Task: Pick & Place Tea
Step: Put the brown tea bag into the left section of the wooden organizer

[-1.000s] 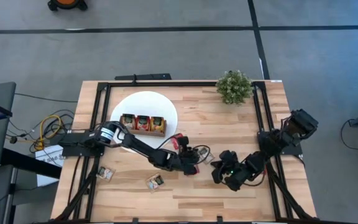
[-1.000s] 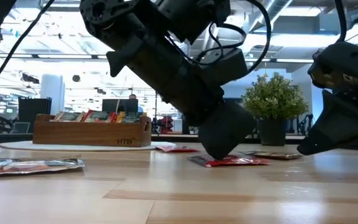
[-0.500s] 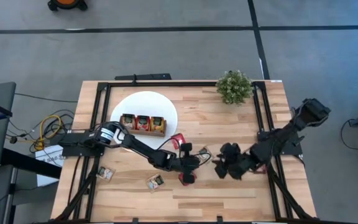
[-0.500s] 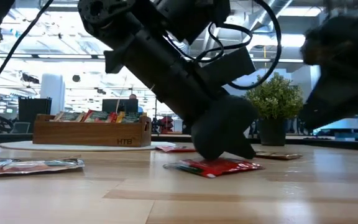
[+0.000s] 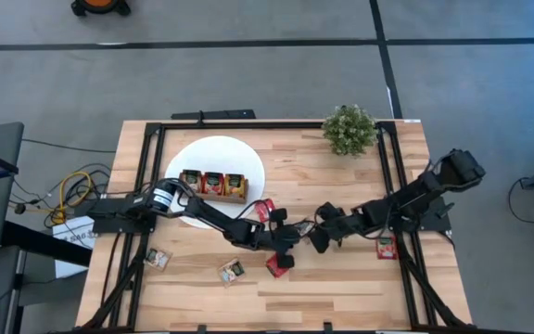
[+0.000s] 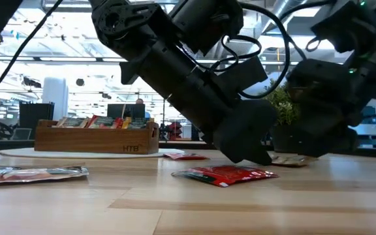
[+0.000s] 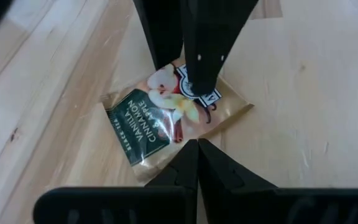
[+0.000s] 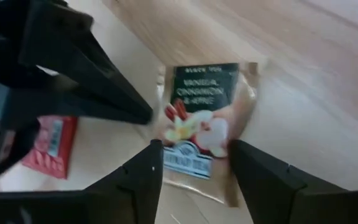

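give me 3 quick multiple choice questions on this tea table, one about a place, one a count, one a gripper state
1. Where is the potted plant?
A. far edge of the table, right of the white disc
B. on the white disc
C. inside the wooden tray

2. How many compartments has the wooden tray?
A. two
B. three
C. five

3. How does the right gripper stand?
A. shut on a red sachet
B. open over the vanilla sachet
C. shut on the plant

Key: 1 A, the high view shows it at the table's far edge, off the white disc. 2 B, three sections show from above. 3 B, its fingers straddle the vanilla sachet with gaps showing.
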Controlling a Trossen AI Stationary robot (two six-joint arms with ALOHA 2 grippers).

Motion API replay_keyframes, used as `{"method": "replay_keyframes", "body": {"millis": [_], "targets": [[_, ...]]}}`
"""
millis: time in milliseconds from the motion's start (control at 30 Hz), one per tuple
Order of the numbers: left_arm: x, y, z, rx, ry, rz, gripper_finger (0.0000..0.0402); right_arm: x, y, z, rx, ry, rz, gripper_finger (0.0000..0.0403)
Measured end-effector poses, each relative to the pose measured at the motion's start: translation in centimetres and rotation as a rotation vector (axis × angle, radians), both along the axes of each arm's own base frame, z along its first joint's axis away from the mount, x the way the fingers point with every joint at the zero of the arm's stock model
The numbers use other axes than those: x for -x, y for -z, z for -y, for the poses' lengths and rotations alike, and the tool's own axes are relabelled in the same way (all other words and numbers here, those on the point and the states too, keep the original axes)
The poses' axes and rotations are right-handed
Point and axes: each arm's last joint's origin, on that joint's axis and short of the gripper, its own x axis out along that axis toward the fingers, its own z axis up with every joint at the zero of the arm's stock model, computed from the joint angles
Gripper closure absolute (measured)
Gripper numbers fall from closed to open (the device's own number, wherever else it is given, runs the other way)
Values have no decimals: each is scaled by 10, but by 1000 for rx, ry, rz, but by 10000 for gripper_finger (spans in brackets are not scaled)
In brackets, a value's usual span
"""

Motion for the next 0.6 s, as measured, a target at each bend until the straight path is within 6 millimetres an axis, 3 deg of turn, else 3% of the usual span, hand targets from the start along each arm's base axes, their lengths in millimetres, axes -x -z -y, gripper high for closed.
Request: {"method": "replay_keyframes", "body": {"millis": [167,433,600], "targets": [[0,0,0,-5,-6,2,401,-5,7,-2,0,1,20,255],[10,-11,10,-205,-55,-49,401,1,6,-10,93,-5,29,387],[23,-39,21,-283,-128,-50,401,13,4,-28,246,2,83,387]]}}
